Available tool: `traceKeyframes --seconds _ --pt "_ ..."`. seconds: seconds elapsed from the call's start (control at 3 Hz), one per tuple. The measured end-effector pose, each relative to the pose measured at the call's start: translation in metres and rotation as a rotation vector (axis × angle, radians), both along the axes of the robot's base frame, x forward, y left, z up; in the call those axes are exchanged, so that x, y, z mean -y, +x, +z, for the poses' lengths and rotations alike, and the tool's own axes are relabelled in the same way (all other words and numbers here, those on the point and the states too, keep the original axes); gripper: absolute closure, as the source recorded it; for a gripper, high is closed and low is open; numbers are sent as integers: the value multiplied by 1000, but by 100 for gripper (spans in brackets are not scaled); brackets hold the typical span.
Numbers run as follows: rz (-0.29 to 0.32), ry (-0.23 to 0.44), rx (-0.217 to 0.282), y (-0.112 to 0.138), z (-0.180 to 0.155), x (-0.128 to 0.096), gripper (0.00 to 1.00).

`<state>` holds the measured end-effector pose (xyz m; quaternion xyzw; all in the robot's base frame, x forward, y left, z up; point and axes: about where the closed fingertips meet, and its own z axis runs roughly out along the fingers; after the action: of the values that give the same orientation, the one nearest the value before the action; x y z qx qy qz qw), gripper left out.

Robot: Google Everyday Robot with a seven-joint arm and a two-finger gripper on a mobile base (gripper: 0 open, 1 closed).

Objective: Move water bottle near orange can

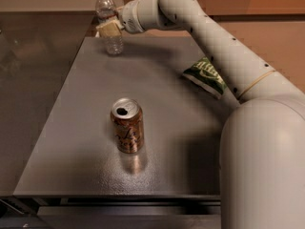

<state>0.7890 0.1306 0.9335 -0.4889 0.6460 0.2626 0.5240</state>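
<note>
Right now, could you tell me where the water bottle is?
In the camera view, the water bottle is at the table's far left corner, with the end effector gripping its middle, well beyond the orange can.

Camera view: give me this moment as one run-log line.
claw: at water bottle, far-left corner of table | water bottle: upright | orange can: upright, mid-table, far from bottle | green bag: right edge
</note>
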Motion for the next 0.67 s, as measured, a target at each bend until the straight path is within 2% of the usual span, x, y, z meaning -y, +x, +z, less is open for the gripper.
traceKeyframes --seconds 0.33,0.67 --pt "20 25 16 -28 17 7 100" --pt "48 47 22 -61 27 15 100"
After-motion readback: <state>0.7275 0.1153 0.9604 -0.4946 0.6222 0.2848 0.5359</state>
